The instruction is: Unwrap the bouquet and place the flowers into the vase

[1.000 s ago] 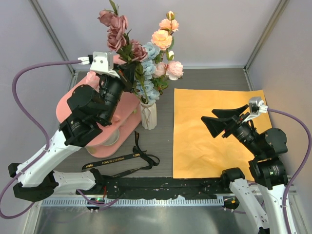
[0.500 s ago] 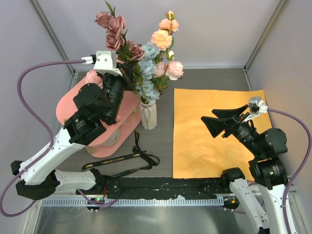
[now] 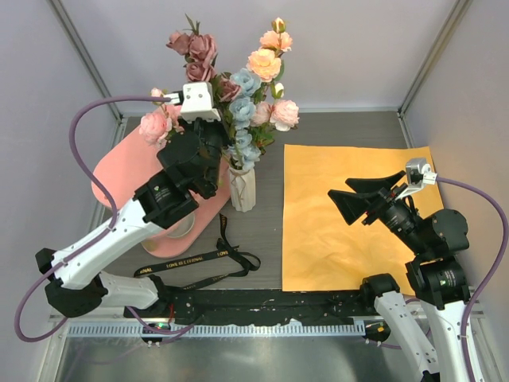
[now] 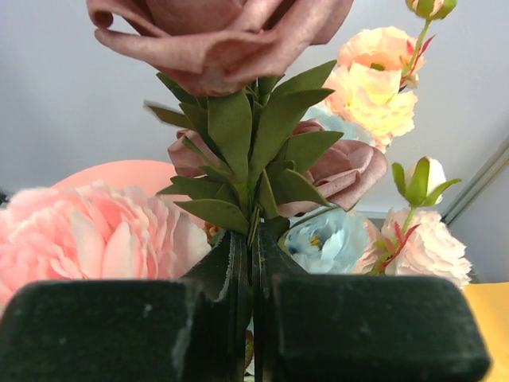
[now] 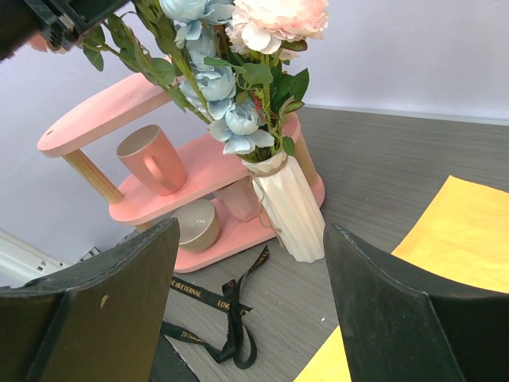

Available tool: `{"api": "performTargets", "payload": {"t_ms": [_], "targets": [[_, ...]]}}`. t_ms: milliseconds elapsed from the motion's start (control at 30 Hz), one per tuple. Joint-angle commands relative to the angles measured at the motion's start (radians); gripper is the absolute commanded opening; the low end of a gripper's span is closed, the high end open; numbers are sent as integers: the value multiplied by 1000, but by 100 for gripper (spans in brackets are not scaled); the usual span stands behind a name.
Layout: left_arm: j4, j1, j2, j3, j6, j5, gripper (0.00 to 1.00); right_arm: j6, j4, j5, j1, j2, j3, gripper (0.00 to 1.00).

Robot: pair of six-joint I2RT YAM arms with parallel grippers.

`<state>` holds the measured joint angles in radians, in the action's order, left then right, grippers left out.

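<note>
Aloft, left hand (image 4: 251,243) pinching mauve rose (image 4: 215,32) by stem, right hand (image 5: 250,239) wide, ribbon (image 5: 208,298) printed "IS ETERNAL"

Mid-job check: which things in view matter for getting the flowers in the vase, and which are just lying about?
Job: flowers, vase, mauve rose pinched in the left gripper.
Lying about: shed orange paper, black ribbon, pink shelf, pink mug, beige cup.
</note>
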<state>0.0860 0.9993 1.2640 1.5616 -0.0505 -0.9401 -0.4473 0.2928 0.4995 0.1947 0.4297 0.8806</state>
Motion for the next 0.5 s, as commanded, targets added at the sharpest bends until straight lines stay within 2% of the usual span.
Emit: {"api": "performTargets", "payload": {"t_ms": [0, 200, 300, 467], "targets": [[-263, -4, -44, -125, 84, -29, 0, 7, -32, 2, 5, -5, 3, 79], [-515, -2, -98, -326, 172, 90, 0, -1, -41, 5, 5, -5, -6, 79], [-572, -4, -135, -426, 179, 164, 0, -1, -38, 4, 5, -8, -9, 79], [-594, -4, -172, -503, 181, 216, 0, -5, -41, 5, 5, -9, -14, 79]]}}
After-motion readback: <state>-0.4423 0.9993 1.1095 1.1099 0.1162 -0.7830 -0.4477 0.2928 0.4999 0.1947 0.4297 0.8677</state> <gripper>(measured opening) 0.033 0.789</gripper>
